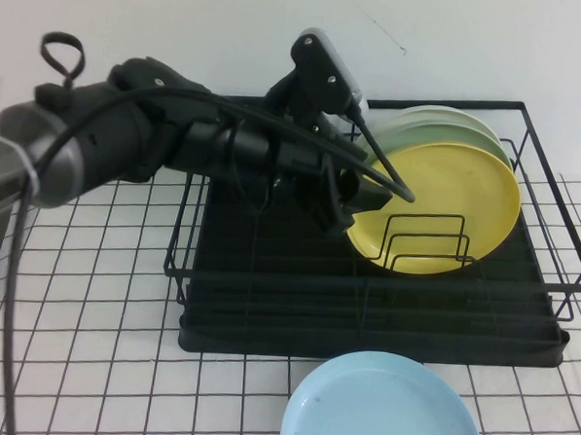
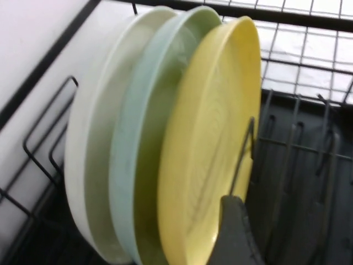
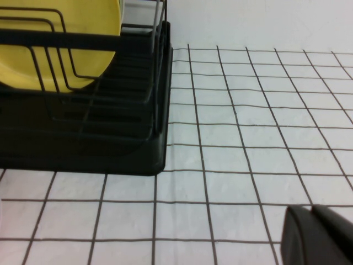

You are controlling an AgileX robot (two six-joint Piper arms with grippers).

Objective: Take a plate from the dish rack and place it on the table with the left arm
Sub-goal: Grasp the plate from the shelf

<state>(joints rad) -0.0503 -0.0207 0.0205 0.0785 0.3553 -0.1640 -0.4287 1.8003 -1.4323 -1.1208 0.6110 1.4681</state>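
At the near edge of the table (image 1: 88, 363), right of centre, a light blue plate (image 1: 383, 408) lies flat on the grid cover, just in front of the dish rack (image 1: 363, 319). The rack sits toward the far edge, its black tray base on the cover. Inside it the yellow plate (image 1: 447, 206) stands on edge among the wire dividers (image 1: 428, 242), foremost of a stack, with two pale green plates (image 1: 442, 123) leaning right behind it. The left arm (image 1: 99, 149) reaches in from the left edge over the rack; the left gripper (image 1: 355, 197) is at the yellow plate's left rim, jaws apart, one fingertip (image 2: 234, 232) close before the plate's face. The right gripper (image 3: 317, 234) hovers low over the cover beside the rack's right end; it is shut and empty.
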